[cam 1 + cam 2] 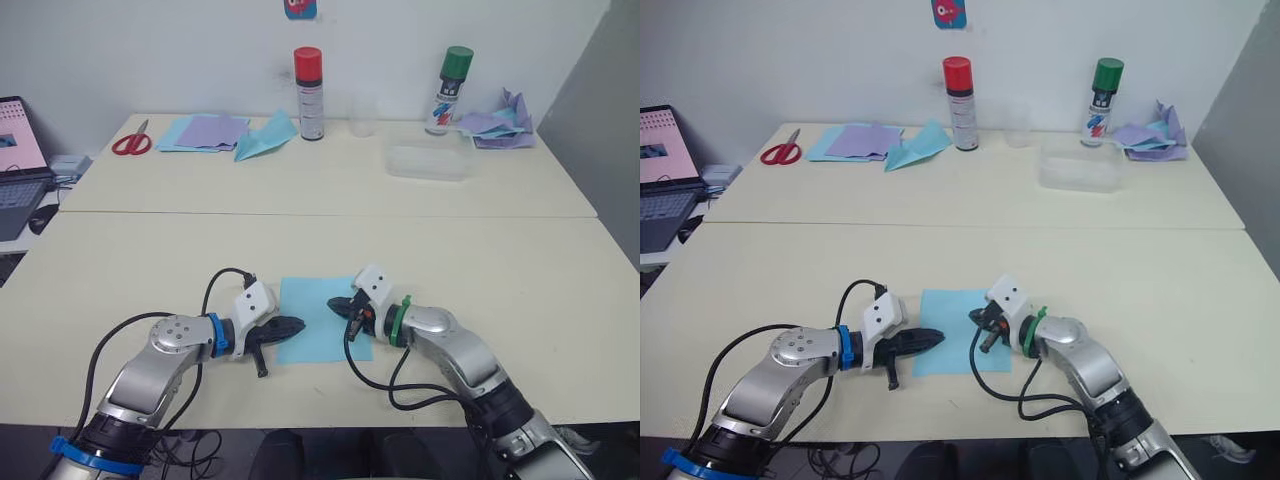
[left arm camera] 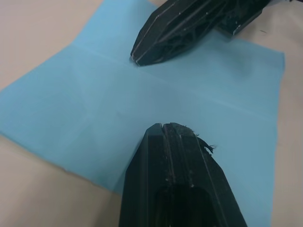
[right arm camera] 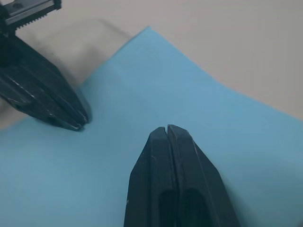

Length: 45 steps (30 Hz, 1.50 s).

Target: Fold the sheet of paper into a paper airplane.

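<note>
The sheet of paper (image 1: 318, 312) lies flat and unfolded on the near table, light sky-blue with faint creases across it (image 2: 94, 90). My left gripper (image 1: 298, 325) is shut, with its tips over the sheet's left edge. From the other side my right gripper (image 1: 333, 305) reaches in, also shut, tips over the sheet's right part. The two grippers point at each other, a short gap apart, with nothing held. In the left wrist view my left gripper (image 2: 165, 126) faces the right gripper (image 2: 137, 59) over the paper. The right wrist view has my right gripper (image 3: 165, 128) above the sheet (image 3: 199, 109).
On the far table are red scissors (image 1: 131, 143), lilac sheets (image 1: 210, 130), a teal paper dart (image 1: 266, 137), a red-capped spray can (image 1: 309, 92), a green-capped spray can (image 1: 449, 89), a clear cup (image 1: 363, 118), a clear tray (image 1: 430, 162) and crumpled papers (image 1: 503, 125). A laptop (image 1: 17, 165) stands far left.
</note>
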Each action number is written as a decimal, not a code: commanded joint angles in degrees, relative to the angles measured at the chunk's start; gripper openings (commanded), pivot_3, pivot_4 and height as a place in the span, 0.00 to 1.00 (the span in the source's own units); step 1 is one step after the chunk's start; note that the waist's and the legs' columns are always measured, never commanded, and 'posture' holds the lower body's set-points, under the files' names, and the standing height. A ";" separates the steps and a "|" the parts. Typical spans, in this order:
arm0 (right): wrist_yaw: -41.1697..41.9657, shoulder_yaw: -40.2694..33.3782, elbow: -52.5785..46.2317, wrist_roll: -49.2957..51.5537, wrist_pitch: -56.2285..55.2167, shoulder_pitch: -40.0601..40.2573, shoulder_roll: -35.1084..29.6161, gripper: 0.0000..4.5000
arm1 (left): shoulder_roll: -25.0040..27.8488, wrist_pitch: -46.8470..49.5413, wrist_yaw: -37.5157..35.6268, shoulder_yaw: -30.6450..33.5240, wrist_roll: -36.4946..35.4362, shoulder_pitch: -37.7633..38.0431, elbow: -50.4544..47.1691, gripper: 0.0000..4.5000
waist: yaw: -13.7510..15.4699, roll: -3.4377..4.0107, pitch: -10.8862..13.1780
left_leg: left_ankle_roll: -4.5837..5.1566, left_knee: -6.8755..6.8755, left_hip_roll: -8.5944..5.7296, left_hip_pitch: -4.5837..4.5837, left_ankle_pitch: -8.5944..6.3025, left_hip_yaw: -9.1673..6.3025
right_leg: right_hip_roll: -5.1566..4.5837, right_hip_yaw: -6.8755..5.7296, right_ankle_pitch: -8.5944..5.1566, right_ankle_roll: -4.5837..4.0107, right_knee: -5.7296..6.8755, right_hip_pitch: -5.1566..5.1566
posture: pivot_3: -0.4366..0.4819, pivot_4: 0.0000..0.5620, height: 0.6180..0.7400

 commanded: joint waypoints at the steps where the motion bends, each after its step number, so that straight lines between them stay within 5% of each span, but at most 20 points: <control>1: -3.44 -5.14 0.75 -1.76 2.34 2.32 -2.58 0.00 | 1.28 1.86 -0.05 -0.65 1.06 1.74 0.88 0.00 | 0.12 0.00 -0.07 | 0.00 0.01 -0.02 0.00 0.00 0.00 | -0.02 0.00 0.01 0.02 0.00 0.01 | 0.48 0.27 1.00; 17: 1.84 -9.84 -7.74 2.43 -11.63 2.05 1.55 0.00 | 1.32 0.29 -0.84 -1.26 2.01 0.26 3.58 0.00 | 0.01 0.22 0.06 | 0.01 0.03 -0.02 0.54 0.00 -0.05 | -0.02 -0.03 0.11 0.08 -0.12 0.62 | 0.48 0.27 1.00; 29: 8.24 4.12 -1.08 -6.88 -5.56 -0.74 -2.23 0.00 | 1.60 4.75 0.38 2.27 -1.46 -2.29 -0.67 0.00 | 0.01 0.20 0.12 | 0.01 0.05 -0.03 0.51 0.00 -0.02 | -0.04 0.00 0.10 0.07 -0.12 0.60 | 0.48 0.27 1.00; 37: 8.83 5.70 1.51 -10.23 -4.89 -2.84 -2.36 0.00 | -6.52 14.81 8.15 4.74 -7.34 -7.66 -6.42 0.00 | 0.03 0.08 0.15 | 0.01 0.06 -0.04 0.29 0.00 -0.06 | 0.01 -0.02 0.11 0.09 -0.16 0.45 | 0.48 0.27 1.00; 45: 8.55 4.60 1.37 -10.39 -3.55 -2.58 -1.74 0.00 | -4.58 8.65 11.94 1.21 2.03 -4.84 2.25 0.00 | 0.00 0.07 0.14 | 0.01 0.05 0.01 0.27 0.00 -0.12 | 0.03 -0.07 0.11 0.09 -0.11 0.38 | 0.48 0.27 1.00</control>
